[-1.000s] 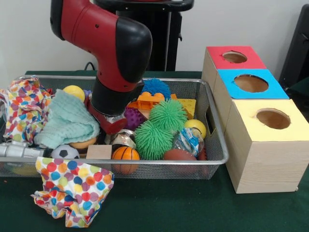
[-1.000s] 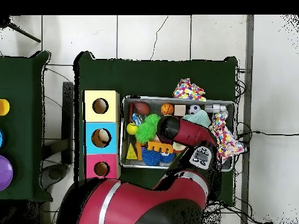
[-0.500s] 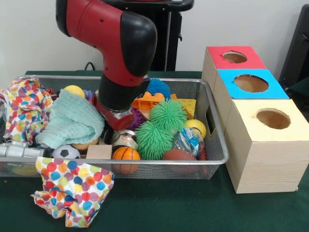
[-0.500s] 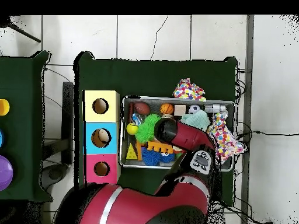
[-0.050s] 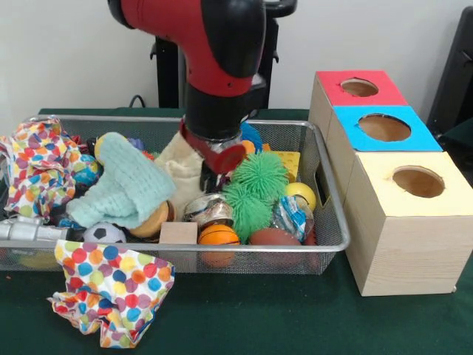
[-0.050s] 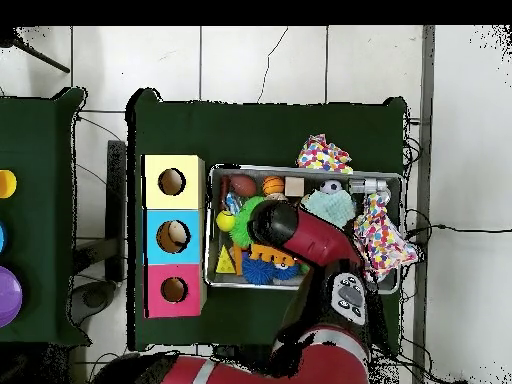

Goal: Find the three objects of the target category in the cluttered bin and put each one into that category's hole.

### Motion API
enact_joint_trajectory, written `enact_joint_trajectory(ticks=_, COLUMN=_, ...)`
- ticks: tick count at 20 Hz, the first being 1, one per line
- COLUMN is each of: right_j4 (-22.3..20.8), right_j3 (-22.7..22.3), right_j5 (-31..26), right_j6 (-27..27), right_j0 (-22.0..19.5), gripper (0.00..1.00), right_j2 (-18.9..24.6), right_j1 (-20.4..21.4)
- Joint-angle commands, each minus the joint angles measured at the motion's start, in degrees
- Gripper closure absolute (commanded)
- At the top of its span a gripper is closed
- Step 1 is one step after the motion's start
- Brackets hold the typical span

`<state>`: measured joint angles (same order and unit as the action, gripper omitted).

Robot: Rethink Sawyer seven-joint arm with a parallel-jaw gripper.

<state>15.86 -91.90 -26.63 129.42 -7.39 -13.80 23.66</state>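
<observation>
We see a wire bin holding, from the left, a mint cloth, an orange basketball and green spiky balls. The gripper is just above them; we cannot tell its opening. Three holed boxes stand right.

The red and black arm comes down from above, its thick black wrist pointing straight down. The tool hangs at its lower end. The state of its fingers is not clear.
</observation>
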Motion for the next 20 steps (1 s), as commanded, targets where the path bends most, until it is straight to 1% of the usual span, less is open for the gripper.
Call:
enact_joint_trajectory(ticks=1, right_j4=4.7, right_j3=-3.1, right_j5=-15.5, right_j6=9.6, right_j0=2.9, gripper=1.00, right_j2=10.6, right_j1=4.5)
enact_joint_trajectory(ticks=4, right_j4=5.4, right_j3=-3.4, right_j5=-14.9, right_j6=9.8, right_j0=3.5, gripper=1.00, right_j2=10.6, right_j1=4.4)
enact_joint_trajectory(ticks=6, right_j4=6.4, right_j3=-3.9, right_j5=-14.6, right_j6=10.6, right_j0=3.9, gripper=1.00, right_j2=10.7, right_j1=4.3)
enact_joint_trajectory(ticks=8, right_j4=7.5, right_j3=-4.1, right_j5=-15.6, right_j6=12.2, right_j0=4.9, gripper=1.00, right_j2=10.4, right_j1=4.3)
enact_joint_trajectory(ticks=9, right_j4=8.0, right_j3=-3.6, right_j5=-17.4, right_j6=13.7, right_j0=5.7, gripper=1.00, right_j2=9.9, right_j1=4.3)
enact_joint_trajectory(ticks=12, right_j4=8.6, right_j3=-2.7, right_j5=-19.8, right_j6=15.5, right_j0=7.4, gripper=1.00, right_j2=8.2, right_j1=4.2)
enact_joint_trajectory(ticks=14, right_j4=8.5, right_j3=-1.8, right_j5=-21.7, right_j6=17.1, right_j0=9.0, gripper=1.00, right_j2=6.4, right_j1=4.2)
enact_joint_trajectory(ticks=15, right_j4=8.4, right_j3=-1.3, right_j5=-24.1, right_j6=18.8, right_j0=10.1, gripper=1.00, right_j2=5.0, right_j1=4.4)
enact_joint_trajectory(ticks=17, right_j4=8.5, right_j3=-0.5, right_j5=-26.3, right_j6=20.6, right_j0=11.5, gripper=1.00, right_j2=3.2, right_j1=4.4)
enact_joint_trajectory(ticks=20, right_j4=8.9, right_j3=-0.4, right_j5=-27.0, right_j6=20.9, right_j0=12.2, gripper=1.00, right_j2=2.0, right_j1=4.2)
